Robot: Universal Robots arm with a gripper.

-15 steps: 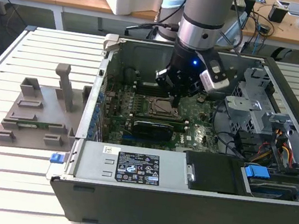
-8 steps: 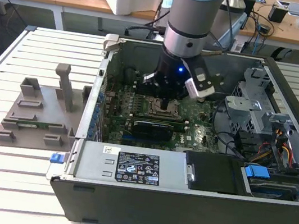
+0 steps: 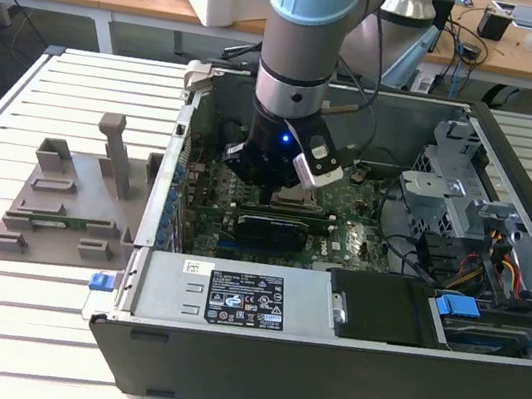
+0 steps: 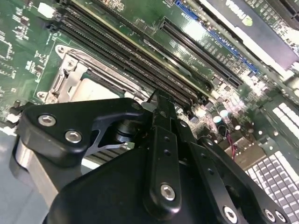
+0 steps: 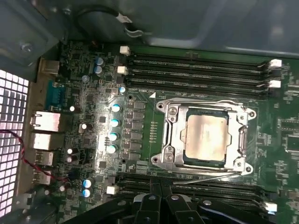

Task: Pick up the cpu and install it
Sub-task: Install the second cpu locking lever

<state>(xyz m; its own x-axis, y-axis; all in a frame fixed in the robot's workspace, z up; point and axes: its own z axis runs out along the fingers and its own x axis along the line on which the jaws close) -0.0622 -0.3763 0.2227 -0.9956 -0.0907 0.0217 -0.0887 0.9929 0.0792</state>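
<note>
The cpu [image 5: 205, 136], a flat square chip with a dull silver top, lies in its metal-framed socket [image 5: 167, 135] on the green motherboard; a corner of the cpu [image 4: 93, 87] also shows past the gripper's black body in the second wrist view. My gripper [image 5: 161, 192] hangs just above the board beside the socket, its two black fingers together with nothing between them. In the exterior view the arm reaches down into the open computer case [image 3: 320, 370], with the gripper [image 3: 273, 193] low over the board's middle.
Long black memory slots [image 5: 196, 70] run on both sides of the socket. A graphics card [image 3: 266, 228], a silver power-supply box [image 3: 231, 295], and a drive cage with cables [image 3: 457, 205] crowd the case. A grey fixture plate [image 3: 66, 214] with upright posts lies on the slatted table at the exterior view's left.
</note>
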